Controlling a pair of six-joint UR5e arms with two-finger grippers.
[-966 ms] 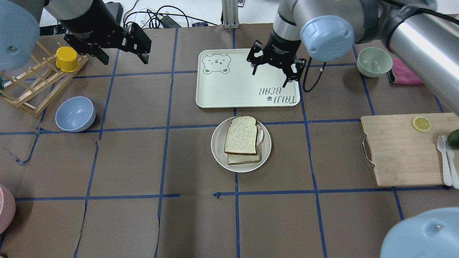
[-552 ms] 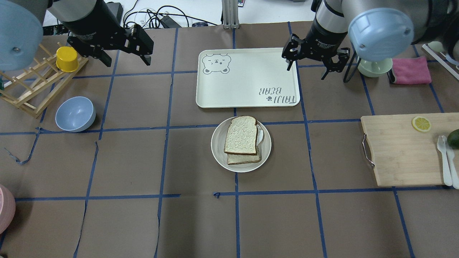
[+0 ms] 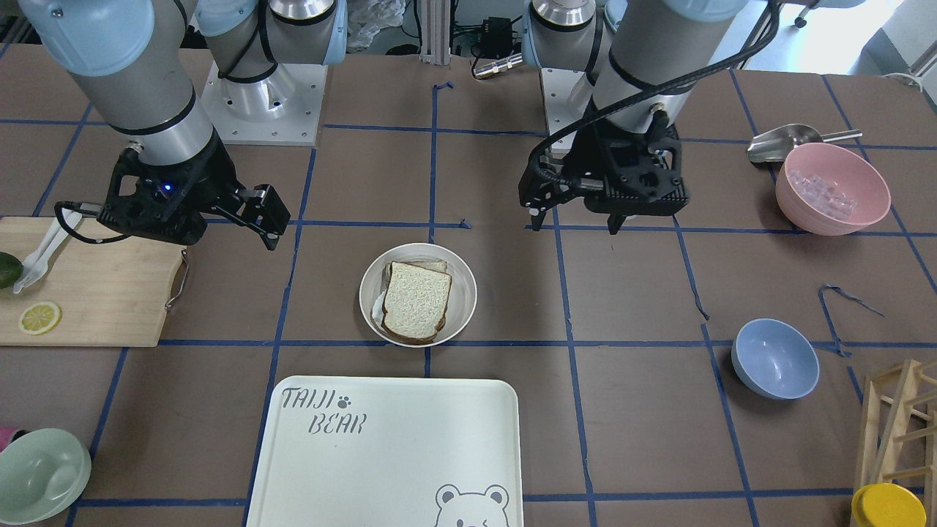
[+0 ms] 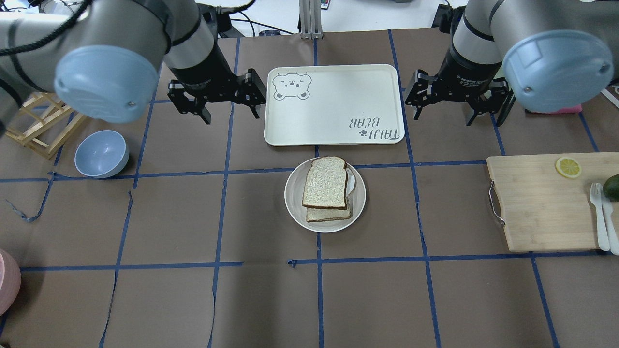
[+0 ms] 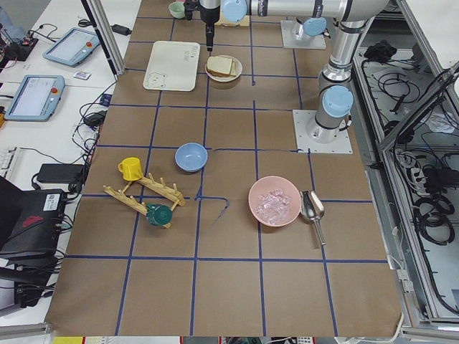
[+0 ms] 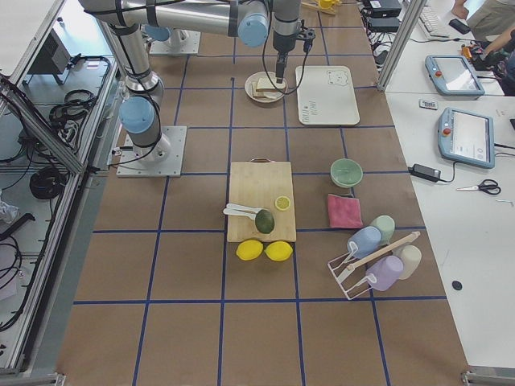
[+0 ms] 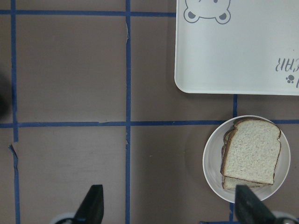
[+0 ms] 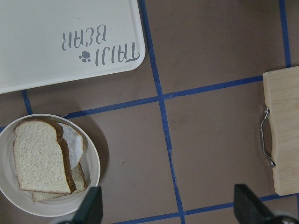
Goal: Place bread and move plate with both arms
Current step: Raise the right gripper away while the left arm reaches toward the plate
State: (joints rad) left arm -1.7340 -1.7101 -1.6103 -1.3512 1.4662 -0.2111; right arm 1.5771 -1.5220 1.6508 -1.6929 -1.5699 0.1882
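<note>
The bread [image 4: 325,182], pale with a dark-brown crust, lies on top of a second slice [image 4: 329,215] on the round cream plate [image 4: 292,198] at the table's middle. A white piece [image 4: 352,183] peeks out from under it. My left gripper [image 4: 231,112] hangs open and empty just left of the tray, well behind the plate. My right gripper [image 4: 444,116] hangs open and empty just right of the tray. The left wrist view shows the plate [image 7: 210,158] and bread [image 7: 252,149] at lower right. The right wrist view shows the bread [image 8: 37,156] at lower left.
A cream bear-print tray [image 4: 333,104] lies behind the plate, between the grippers. A blue bowl [image 4: 101,153] and a wooden rack [image 4: 34,121] stand at the left. A cutting board [image 4: 541,203] with a lemon slice [image 4: 568,167] lies at the right. A pink bowl [image 3: 831,189] stands near my left base.
My left gripper has moved right from the rack to the tray's left edge. My right gripper has moved from over the tray to its right side. Bread and plate have not moved.
</note>
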